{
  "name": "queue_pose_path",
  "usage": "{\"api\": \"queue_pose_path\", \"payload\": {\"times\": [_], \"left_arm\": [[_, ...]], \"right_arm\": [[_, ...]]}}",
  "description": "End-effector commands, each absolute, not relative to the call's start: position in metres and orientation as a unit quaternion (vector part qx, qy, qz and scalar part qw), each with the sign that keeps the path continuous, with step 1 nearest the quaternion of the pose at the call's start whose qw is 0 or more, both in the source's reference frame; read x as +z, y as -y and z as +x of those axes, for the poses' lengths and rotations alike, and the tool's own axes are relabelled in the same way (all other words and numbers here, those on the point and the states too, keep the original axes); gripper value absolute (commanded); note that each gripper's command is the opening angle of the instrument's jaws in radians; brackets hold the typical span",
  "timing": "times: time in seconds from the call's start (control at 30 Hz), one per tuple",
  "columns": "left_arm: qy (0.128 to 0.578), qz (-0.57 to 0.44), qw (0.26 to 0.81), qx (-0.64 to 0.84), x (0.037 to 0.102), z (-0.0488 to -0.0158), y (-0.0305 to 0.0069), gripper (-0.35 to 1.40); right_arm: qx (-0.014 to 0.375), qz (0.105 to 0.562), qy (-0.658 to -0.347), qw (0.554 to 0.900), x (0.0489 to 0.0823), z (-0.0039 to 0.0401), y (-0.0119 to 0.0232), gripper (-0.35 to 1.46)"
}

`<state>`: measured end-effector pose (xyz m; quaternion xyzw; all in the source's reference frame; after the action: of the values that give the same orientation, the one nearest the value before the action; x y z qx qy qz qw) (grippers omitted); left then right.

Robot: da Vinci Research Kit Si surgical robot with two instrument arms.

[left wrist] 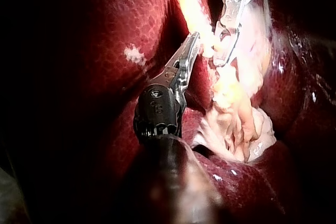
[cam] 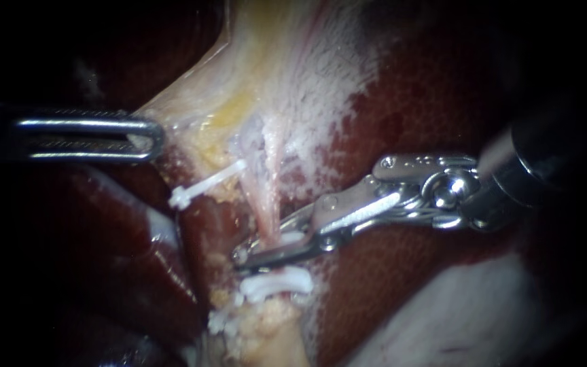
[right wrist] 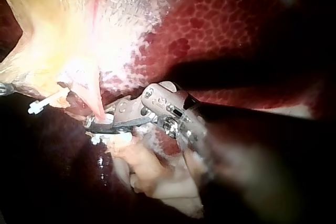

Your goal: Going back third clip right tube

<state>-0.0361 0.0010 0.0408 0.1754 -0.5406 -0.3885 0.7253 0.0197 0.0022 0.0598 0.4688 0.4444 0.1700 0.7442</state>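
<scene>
Left instrument (cam: 145, 139): enters from 9 o'clock; jaws pinch pale tissue (cam: 171, 112).
Right instrument (cam: 259, 248): enters from 3 o'clock; I read the jaws as slightly spread, straddling the right tube (cam: 264, 204).
Clip (cam: 293, 238): between those jaws.
Lower clip (cam: 276, 284): on the tube, just toward 6 o'clock.

- This is a surgical work site, seen from close up on bare organ tissue under a narrow light.
- Dark red, mottled liver (cam: 429, 102) fills most of the endoscope view, and pale tissue (cam: 273, 68) runs from 12 o'clock down to the centre.
- Two slender steel tools reach in: the left instrument (cam: 147, 139) from 9 o'clock and the right instrument (cam: 253, 253) from 3 o'clock.
- White clips (cam: 276, 284) sit across a tube (cam: 266, 211) toward 6 o'clock.
- The edges of the view fall off into black.
</scene>
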Motion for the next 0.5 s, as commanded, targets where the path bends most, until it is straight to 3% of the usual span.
{"api": "queue_pose_path", "payload": {"times": [0.03,0.3,0.37,0.5], "left_arm": [[0.541,0.175,0.725,-0.389,0.0407,-0.0361,-0.001,-0.35],[0.541,0.175,0.725,-0.389,0.0407,-0.0361,-0.0009,-0.35],[0.541,0.175,0.725,-0.389,0.0407,-0.0361,-0.0009,-0.35],[0.541,0.175,0.725,-0.389,0.0407,-0.0361,-0.0009,-0.35]], "right_arm": [[0.17,0.469,-0.444,0.744,0.0597,0.0197,-0.0023,-0.35],[0.169,0.468,-0.443,0.746,0.0601,0.0198,-0.0021,-0.35],[0.169,0.468,-0.445,0.745,0.0604,0.0198,-0.0019,-0.1],[0.161,0.461,-0.453,0.746,0.0607,0.0198,-0.0019,0.23]]}}
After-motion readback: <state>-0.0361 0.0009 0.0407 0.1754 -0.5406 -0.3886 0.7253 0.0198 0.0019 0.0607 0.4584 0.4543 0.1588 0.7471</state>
